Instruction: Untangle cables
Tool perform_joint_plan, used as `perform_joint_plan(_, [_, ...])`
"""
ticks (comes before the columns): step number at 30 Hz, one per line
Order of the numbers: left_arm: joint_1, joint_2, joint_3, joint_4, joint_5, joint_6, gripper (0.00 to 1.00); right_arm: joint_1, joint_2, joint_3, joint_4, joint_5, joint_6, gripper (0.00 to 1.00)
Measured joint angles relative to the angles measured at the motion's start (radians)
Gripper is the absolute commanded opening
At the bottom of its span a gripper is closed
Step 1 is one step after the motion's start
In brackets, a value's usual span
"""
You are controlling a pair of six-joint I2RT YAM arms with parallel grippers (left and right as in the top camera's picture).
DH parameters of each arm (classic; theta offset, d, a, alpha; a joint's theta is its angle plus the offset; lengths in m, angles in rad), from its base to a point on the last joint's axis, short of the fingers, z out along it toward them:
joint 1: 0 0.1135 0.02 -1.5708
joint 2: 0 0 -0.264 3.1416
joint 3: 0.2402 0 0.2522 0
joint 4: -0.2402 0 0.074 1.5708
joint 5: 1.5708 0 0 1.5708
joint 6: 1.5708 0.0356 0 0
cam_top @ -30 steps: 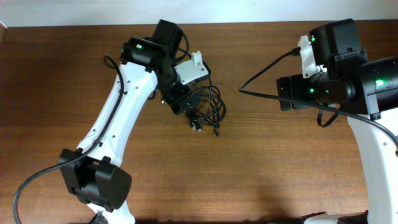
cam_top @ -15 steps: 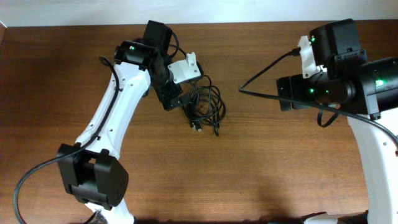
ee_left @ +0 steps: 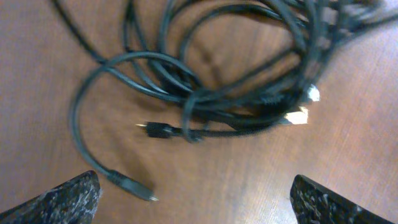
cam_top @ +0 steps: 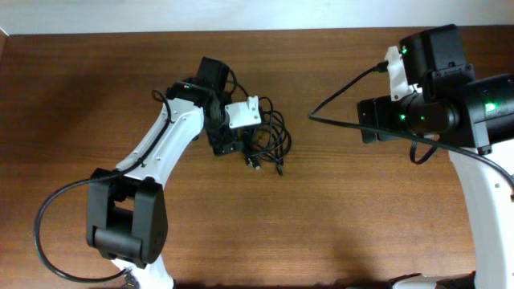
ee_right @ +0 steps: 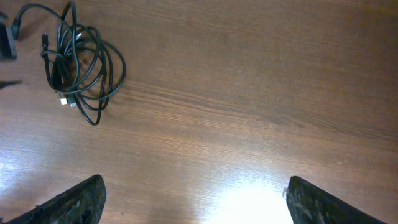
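The cables [cam_top: 269, 136] lie as a tangled bundle of thin black cords on the wooden table, with small plug ends at the lower edge. My left gripper [cam_top: 231, 146] hovers at the bundle's left edge, open and empty. In the left wrist view the cables [ee_left: 236, 81] fill the upper frame, with silver-tipped plugs [ee_left: 301, 106] and a loose plug end [ee_left: 134, 186] lying between the open fingers [ee_left: 193, 205]. My right gripper [ee_right: 193, 199] is open and empty over bare wood, far to the right of the cables [ee_right: 81, 62].
A thick black cord [cam_top: 345, 88] runs from the right arm across the upper right of the table. The left arm's base [cam_top: 124, 233] stands at the lower left, the right arm [cam_top: 450, 88] at the right edge.
The left arm has lowered its gripper near the bundle's left edge. The cables and the right arm have not moved.
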Motion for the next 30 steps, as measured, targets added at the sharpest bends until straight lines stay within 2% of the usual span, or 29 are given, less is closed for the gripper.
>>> perform_joint_plan(2, [0.000,0.001,-0.001,0.065,0.011,-0.055,0.98,0.000,0.000,0.000,0.000,0.000,0.001,0.92])
perform_joint_plan(8, [0.000,0.040,-0.001,0.108,0.078,-0.106,0.98,0.000,0.000,0.000,-0.005,0.000,0.000,0.92])
perform_joint_plan(15, [0.001,0.182,-0.001,0.108,0.091,-0.120,0.98,0.000,0.000,0.000,-0.007,0.000,0.000,0.92])
perform_joint_plan(25, [0.001,0.190,-0.001,0.100,0.101,-0.124,0.96,0.000,0.000,0.000,-0.003,0.000,0.001,0.92])
perform_joint_plan(30, [-0.009,0.202,0.052,0.017,0.101,-0.124,0.98,0.000,0.000,0.000,0.001,0.000,0.000,0.92])
